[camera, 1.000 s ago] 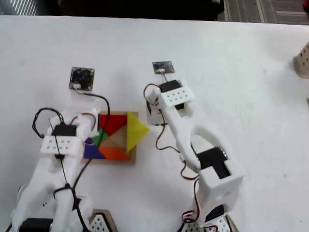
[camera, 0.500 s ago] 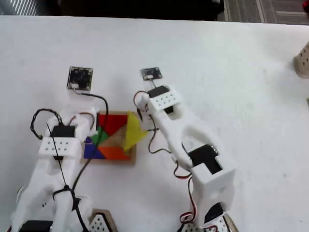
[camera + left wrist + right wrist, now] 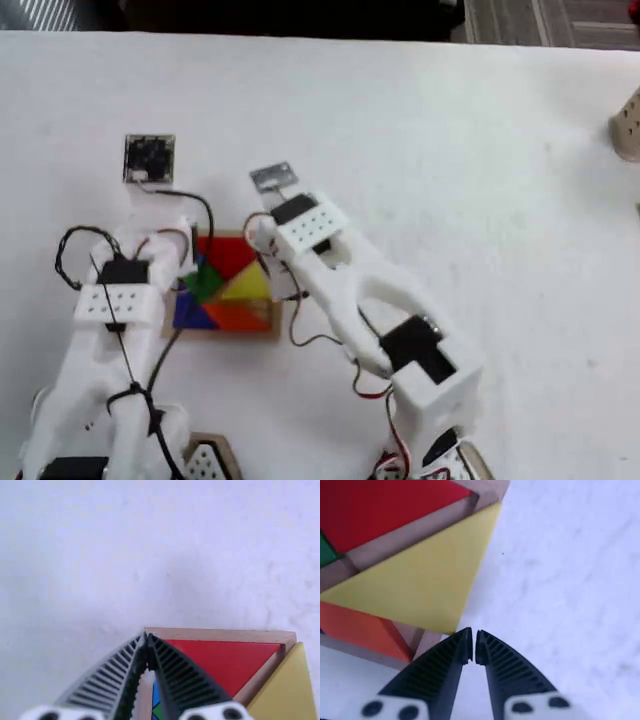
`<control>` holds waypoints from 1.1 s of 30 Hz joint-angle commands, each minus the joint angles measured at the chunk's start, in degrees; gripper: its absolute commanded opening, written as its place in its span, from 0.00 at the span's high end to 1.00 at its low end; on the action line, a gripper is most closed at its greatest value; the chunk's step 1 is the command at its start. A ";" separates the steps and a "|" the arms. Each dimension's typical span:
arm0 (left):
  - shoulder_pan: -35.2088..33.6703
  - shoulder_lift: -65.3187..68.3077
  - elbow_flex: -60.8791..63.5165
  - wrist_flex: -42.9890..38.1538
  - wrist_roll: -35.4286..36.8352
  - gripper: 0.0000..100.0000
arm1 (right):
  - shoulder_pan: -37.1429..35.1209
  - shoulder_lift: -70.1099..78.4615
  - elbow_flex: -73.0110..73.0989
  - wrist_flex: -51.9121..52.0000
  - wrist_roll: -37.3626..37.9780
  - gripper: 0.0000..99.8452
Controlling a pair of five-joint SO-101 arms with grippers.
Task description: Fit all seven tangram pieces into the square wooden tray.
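Square wooden tray [image 3: 228,333] on the white table [image 3: 450,120] between the two arms. A red triangle [image 3: 220,657] sits inside; the yellow triangle [image 3: 420,580] overlaps the rim. Left gripper [image 3: 146,640], fingers pressed together, at a tray corner. Right gripper [image 3: 473,642], likewise closed and empty, just beside the yellow triangle's corner.

One square wooden tray [image 3: 226,331], two white robot arms [image 3: 110,345]. I can count five flat coloured tangram pieces showing: red [image 3: 232,256], yellow [image 3: 256,290], orange [image 3: 240,315], green [image 3: 205,285], blue [image 3: 190,312].
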 commanded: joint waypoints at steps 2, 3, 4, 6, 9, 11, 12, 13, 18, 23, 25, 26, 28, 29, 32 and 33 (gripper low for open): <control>2.86 -2.15 -0.09 -0.35 0.70 0.98 | 3.91 -8.92 0.62 0.04 1.67 0.98; 3.91 -2.33 -0.09 1.49 0.79 0.98 | 5.67 -10.07 0.62 0.04 1.67 0.98; 5.05 -2.59 -0.09 3.87 0.79 0.98 | 7.43 -10.86 0.62 -0.31 1.67 0.98; 8.22 -3.03 -0.26 10.11 1.85 0.98 | 10.51 -11.38 1.23 -2.68 1.76 0.98; 14.46 -3.47 -0.09 19.34 6.07 0.98 | 13.93 -9.89 1.93 -7.25 1.76 0.98; 15.43 -2.77 -0.09 19.69 6.15 0.98 | 14.64 -8.40 1.76 -8.92 1.76 0.98; 15.25 -2.07 -0.09 19.34 5.71 0.98 | 14.73 -7.78 1.58 -9.45 1.76 0.98; 15.34 -1.10 -0.44 19.52 5.63 0.98 | 14.73 -7.08 0.97 -9.45 1.76 0.98; 17.54 2.15 -3.52 24.88 1.67 0.98 | 14.73 -4.70 -1.41 -9.27 1.85 0.98; 24.22 2.59 -1.93 26.55 -4.04 0.97 | 15.08 -3.56 -2.20 -9.27 1.85 0.98; 24.57 2.59 -0.88 24.97 -4.13 0.97 | 15.16 -3.56 -2.20 -9.27 1.85 0.98; 24.48 2.59 -0.62 24.18 -4.13 0.98 | 15.16 -3.56 -2.20 -9.27 1.85 0.98; 24.48 2.68 -0.35 23.12 -4.13 0.98 | 15.16 -3.56 -2.11 -9.27 1.85 0.98; 24.48 2.68 -0.35 23.03 -4.13 0.98 | 15.16 -3.56 -2.02 -9.27 1.85 0.98; 22.73 2.86 0.18 21.10 -4.13 0.98 | 15.16 -3.56 -1.93 -9.27 1.85 0.98; 21.76 3.56 0.44 20.04 -4.13 0.98 | 15.16 -3.56 -1.93 -9.27 1.85 0.98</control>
